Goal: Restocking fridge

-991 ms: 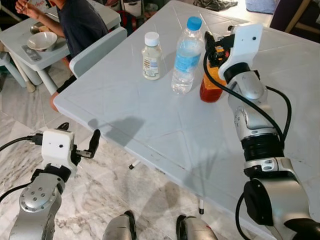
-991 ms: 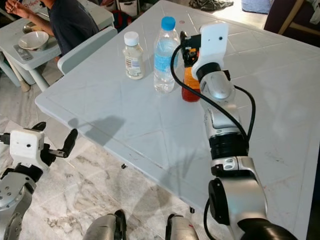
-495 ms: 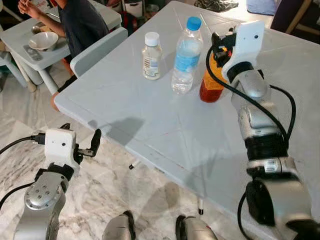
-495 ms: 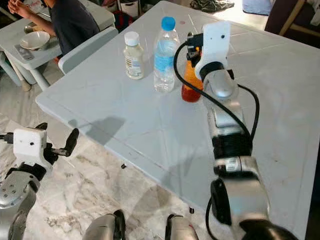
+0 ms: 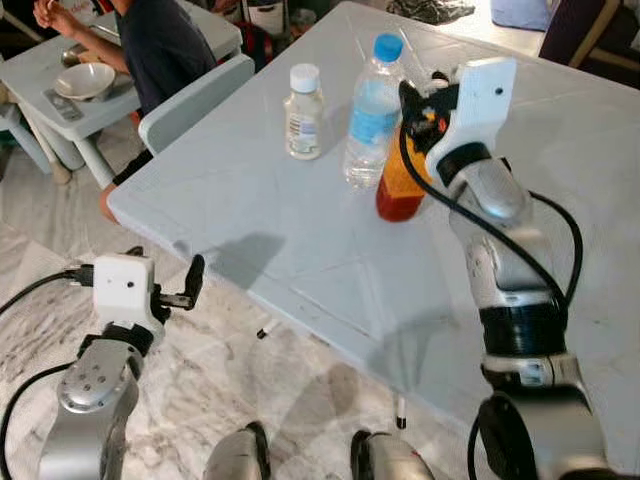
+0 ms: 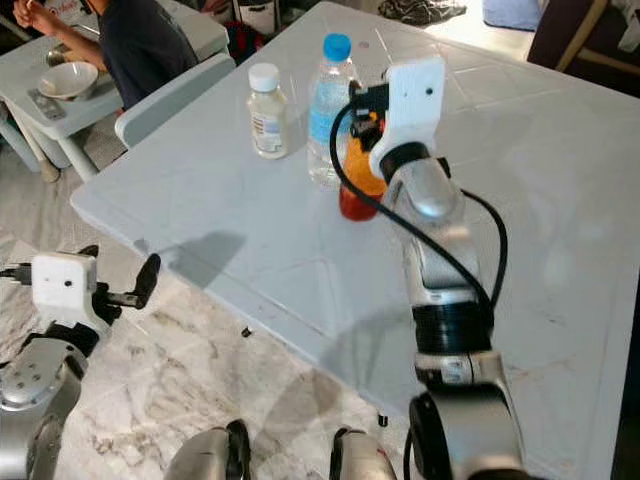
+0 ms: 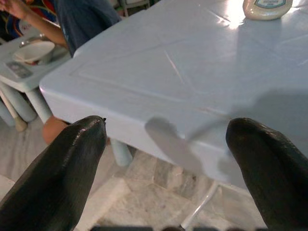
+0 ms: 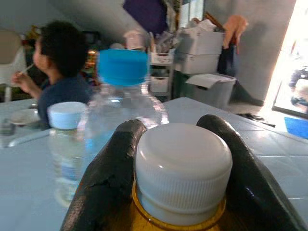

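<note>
1. Nearest to us, our left arm hangs low beside the table's near-left corner, over the marble floor (image 5: 300, 400). Our left gripper (image 5: 178, 297) points toward the table (image 5: 300, 230) with its two black fingers (image 7: 67, 178) spread wide apart and nothing between them; in the left wrist view the table's edge sits in the gap.

2. Our right arm reaches out over the table from the near-right side, elbow raised, forearm running toward the middle of the top. Our right gripper (image 8: 180, 168) is clenched on the orange bottle (image 5: 402, 185), one finger on each side of its white cap (image 8: 183, 168), as the right wrist view shows plainly.

3. The orange bottle is tilted, its cap end in our grasp and its reddish base toward the near side, low over the table top; we cannot tell whether the base touches the surface. It holds orange liquid.

4. Just beyond it stands the water bottle (image 5: 372, 110), upright with a blue cap and a blue label, clear liquid inside, close beside the orange bottle.

5. Left of that, nearer the table's left edge, stands the small bottle (image 5: 302, 112), upright, white cap, pale contents.

6. Farthest off, past the far-left corner, a person (image 5: 160, 45) in a dark shirt sits at a small table (image 5: 40, 75) carrying a bowl (image 5: 84, 81).
</note>
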`<state>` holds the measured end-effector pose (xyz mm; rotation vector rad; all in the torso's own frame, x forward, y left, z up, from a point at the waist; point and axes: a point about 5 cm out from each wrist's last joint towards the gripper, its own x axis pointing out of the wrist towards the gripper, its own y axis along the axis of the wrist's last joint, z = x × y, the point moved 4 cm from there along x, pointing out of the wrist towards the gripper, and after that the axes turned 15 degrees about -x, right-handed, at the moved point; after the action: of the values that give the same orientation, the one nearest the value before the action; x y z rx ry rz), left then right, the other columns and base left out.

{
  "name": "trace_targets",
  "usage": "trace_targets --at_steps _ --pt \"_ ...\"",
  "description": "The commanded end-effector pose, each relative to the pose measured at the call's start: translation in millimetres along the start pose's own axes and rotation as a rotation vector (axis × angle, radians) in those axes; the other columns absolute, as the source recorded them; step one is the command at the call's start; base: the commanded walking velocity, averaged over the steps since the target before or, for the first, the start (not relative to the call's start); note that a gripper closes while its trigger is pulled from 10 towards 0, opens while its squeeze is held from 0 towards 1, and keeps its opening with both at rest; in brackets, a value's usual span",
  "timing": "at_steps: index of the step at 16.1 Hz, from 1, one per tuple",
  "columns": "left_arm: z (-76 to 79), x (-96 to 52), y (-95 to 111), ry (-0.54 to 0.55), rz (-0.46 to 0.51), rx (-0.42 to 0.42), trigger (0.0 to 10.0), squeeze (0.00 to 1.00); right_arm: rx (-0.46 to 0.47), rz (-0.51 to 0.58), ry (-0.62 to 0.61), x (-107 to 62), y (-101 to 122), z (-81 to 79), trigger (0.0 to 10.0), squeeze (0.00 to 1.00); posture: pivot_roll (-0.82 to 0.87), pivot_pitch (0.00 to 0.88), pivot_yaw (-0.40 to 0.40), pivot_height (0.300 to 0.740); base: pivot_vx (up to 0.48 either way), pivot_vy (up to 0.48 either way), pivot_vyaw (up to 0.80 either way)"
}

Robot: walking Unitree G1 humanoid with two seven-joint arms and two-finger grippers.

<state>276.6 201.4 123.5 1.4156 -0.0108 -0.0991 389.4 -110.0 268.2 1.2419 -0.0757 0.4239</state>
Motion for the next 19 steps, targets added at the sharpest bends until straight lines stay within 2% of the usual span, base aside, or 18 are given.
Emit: trace_targets --at_steps 1,2,6,7,8,9,10,12,13,14,15,16,19 --pt "-3.0 0.1 -1.3 0.008 -0.006 0.004 10.0 0.0 0.028 -0.018 0.052 -2.3 -3.3 -13.6 10.0 0.0 0.02 0.161 -0.005 0.74 0.0 0.48 0.0" --pt "-3.7 0.5 -1.6 0.012 -0.006 0.001 10.0 0.0 0.049 -0.053 0.061 -4.8 -10.2 -15.7 10.0 0.0 0.02 0.16 -0.005 0.74 0.0 0.48 0.0" --pt "-11.2 3.4 6.0 0.05 0.032 0.002 10.0 0.0 0.041 -0.08 0.087 -15.8 -22.5 -22.6 10.0 0.0 0.02 0.152 0.002 0.74 0.0 0.48 0.0" --pt "-19.3 2.6 11.6 0.097 0.058 -0.016 10.0 0.0 -0.035 -0.094 0.085 -22.9 -29.7 -25.1 10.0 0.0 0.02 0.154 0.004 0.74 0.0 0.48 0.0" --pt "-22.0 1.8 12.3 0.111 0.064 -0.015 10.0 0.0 -0.048 -0.101 0.081 -26.0 -33.5 -26.7 10.0 0.0 0.02 0.154 0.002 0.74 0.0 0.48 0.0" --pt "-25.3 -0.5 10.5 0.135 0.061 -0.016 10.0 0.0 0.001 -0.132 0.092 -32.2 -41.9 -31.9 10.0 0.0 0.02 0.148 0.001 0.74 0.0 0.48 0.0" --pt "-27.1 -4.8 6.0 0.152 0.055 -0.016 10.0 0.0 -0.004 -0.121 0.084 -39.4 -46.6 -32.5 10.0 0.0 0.02 0.14 0.001 0.74 0.0 0.48 0.0" --pt "-27.8 -11.3 -4.9 0.17 0.028 -0.025 10.0 0.0 0.024 -0.198 0.122 -54.6 -63.9 -36.8 10.0 0.0 0.02 0.125 0.0 0.74 0.0 0.48 0.0" --pt "-27.2 -14.7 -10.5 0.173 0.015 -0.025 10.0 0.0 0.031 -0.203 0.107 -64.1 -70.4 -35.9 10.0 0.0 0.02 0.115 0.0 0.74 0.0 0.48 0.0" --pt "-27.9 -17.8 -14.4 0.177 0.006 -0.023 10.0 0.0 -0.007 -0.2 0.121 -73.0 -75.2 -38.6 10.0 0.0 0.01 0.102 0.0 0.74 0.0 0.48 0.0" --pt "-28.9 -19.3 -15.9 0.181 0.003 -0.012 10.0 0.0 -0.043 -0.186 0.14 -79.2 -77.4 -41.9 10.0 0.0 0.02 0.096 -0.002 0.74 0.0 0.48 0.8" --pt "-29.6 -19.2 -15.2 0.187 0.011 -0.005 10.0 0.0 -0.033 -0.19 0.143 -83.3 -80.9 -44.7 10.0 0.0 0.02 0.091 -0.006 0.74 0.0 0.48 0.8" --pt "-24.8 -15.3 -15.3 0.186 0.027 -0.013 10.0 0.0 -0.024 -0.141 0.195 -81.8 -74.2 -57.6 10.0 0.0 0.02 0.079 -0.017 0.74 0.0 0.48 0.8"
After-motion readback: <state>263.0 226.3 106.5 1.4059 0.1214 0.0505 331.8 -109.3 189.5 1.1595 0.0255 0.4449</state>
